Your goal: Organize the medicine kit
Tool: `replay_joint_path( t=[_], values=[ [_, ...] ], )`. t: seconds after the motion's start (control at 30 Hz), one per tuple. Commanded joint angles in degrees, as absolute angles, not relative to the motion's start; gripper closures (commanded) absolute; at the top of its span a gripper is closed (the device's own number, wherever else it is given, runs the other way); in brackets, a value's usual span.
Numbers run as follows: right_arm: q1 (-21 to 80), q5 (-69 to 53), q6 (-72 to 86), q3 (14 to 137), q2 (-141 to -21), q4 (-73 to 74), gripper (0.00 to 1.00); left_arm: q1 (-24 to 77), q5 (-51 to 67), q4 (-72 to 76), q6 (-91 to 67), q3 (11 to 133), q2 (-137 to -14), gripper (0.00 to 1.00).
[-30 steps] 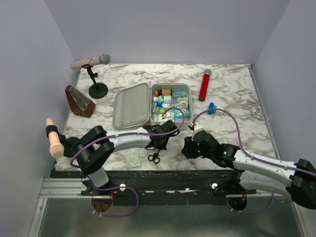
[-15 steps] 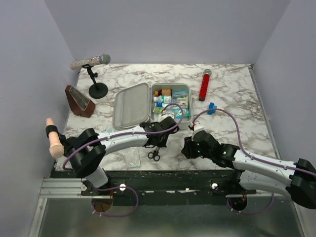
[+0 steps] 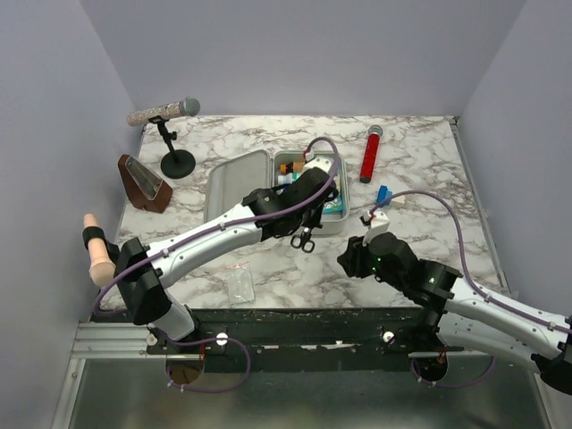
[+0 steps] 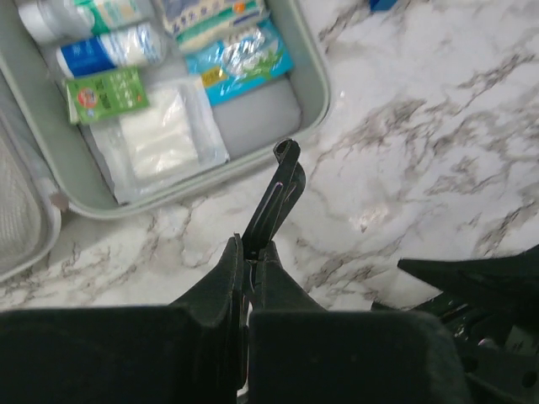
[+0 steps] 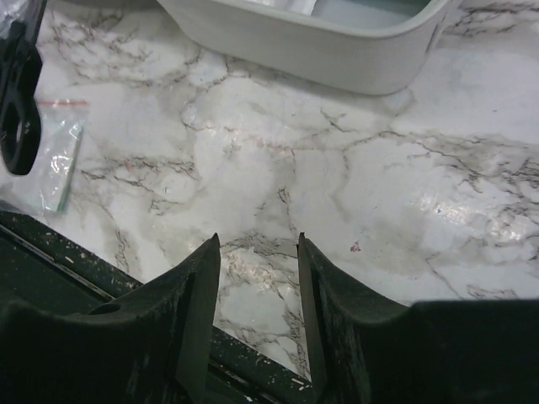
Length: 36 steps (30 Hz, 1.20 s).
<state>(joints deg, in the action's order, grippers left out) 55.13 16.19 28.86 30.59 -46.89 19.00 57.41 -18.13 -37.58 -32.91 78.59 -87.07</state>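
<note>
Lifted off the marble since a second ago, the one pair of black scissors (image 3: 306, 239) now hangs at the near wall of the medicine kit (image 3: 342, 198), carried there by the left arm, which has stretched forward from the front edge. The right arm has drawn a little to the right.

The left gripper (image 4: 250, 252) is pressed together on the scissors (image 4: 282, 181), pinching them so that they stick out past the fingertips toward the box's near rim.

The right gripper (image 5: 257, 244) is spread, with nothing between its two fingers, over bare table (image 5: 278, 168) in front of the kit (image 5: 337, 67).

The kit (image 4: 316, 101) lies open in the middle of the table (image 3: 420, 179), its lid (image 3: 234, 192) folded flat to the left.

The left wrist view shows in its near end:
- one green sachet (image 4: 105, 93)
- one white gauze packet (image 4: 160, 139)
- one blue-and-teal packet (image 4: 240, 59)
- one white tube with a blue label (image 4: 109, 50)

Around the box:
- one red cylinder (image 3: 369, 154) stands apart to its right
- one small blue item (image 3: 382, 195) lies near the cylinder
- one microphone on a stand (image 3: 165, 112) is at the far left
- one brown wedge (image 3: 143, 181) sits just in front of the stand
- one clear plastic bag (image 3: 239, 284) lies near the front edge
</note>
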Motion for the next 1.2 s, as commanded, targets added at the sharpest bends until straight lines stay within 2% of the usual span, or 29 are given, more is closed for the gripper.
replay_joint_path(
  t=[0.0, 0.23, 0.5, 0.73, 0.9, 1.0, 1.1, 1.17],
  values=[
    [55.4, 21.9, 28.8, 32.5, -41.2, 25.7, 0.49, 55.6, -20.6, -39.8, -29.2, 89.4, -94.1, 1.0],
    [55.4, 26.2, 30.7, 31.4, -33.4, 29.4, 0.49, 49.0, -19.2, -39.5, -30.2, 106.2, -108.5, 1.0],
    [55.4, 27.5, 31.6, 31.4, -32.5, 31.1, 0.49, 42.5, -21.0, -43.9, -33.8, 121.9, -123.6, 1.0],
    [55.4, 27.5, 31.3, 30.9, -31.6, 30.7, 0.49, 41.2, -19.1, -43.5, -36.8, 123.0, -129.5, 0.99],
    [55.4, 27.2, 31.2, 31.0, -32.2, 30.7, 0.49, 41.2, -16.6, -41.0, -39.4, 119.1, -130.2, 0.99],
    [55.4, 27.3, 31.1, 30.9, -32.4, 30.4, 0.49, 41.3, -15.6, -40.5, -40.2, 118.7, -130.4, 0.92],
    [55.3, 27.2, 31.0, 31.0, -32.5, 30.3, 0.49, 41.2, -16.3, -41.1, -40.4, 118.8, -130.2, 0.75],
    [55.4, 27.3, 31.1, 31.0, -32.6, 30.3, 0.49, 41.1, -16.7, -41.0, -40.3, 118.2, -129.3, 0.67]
  ],
)
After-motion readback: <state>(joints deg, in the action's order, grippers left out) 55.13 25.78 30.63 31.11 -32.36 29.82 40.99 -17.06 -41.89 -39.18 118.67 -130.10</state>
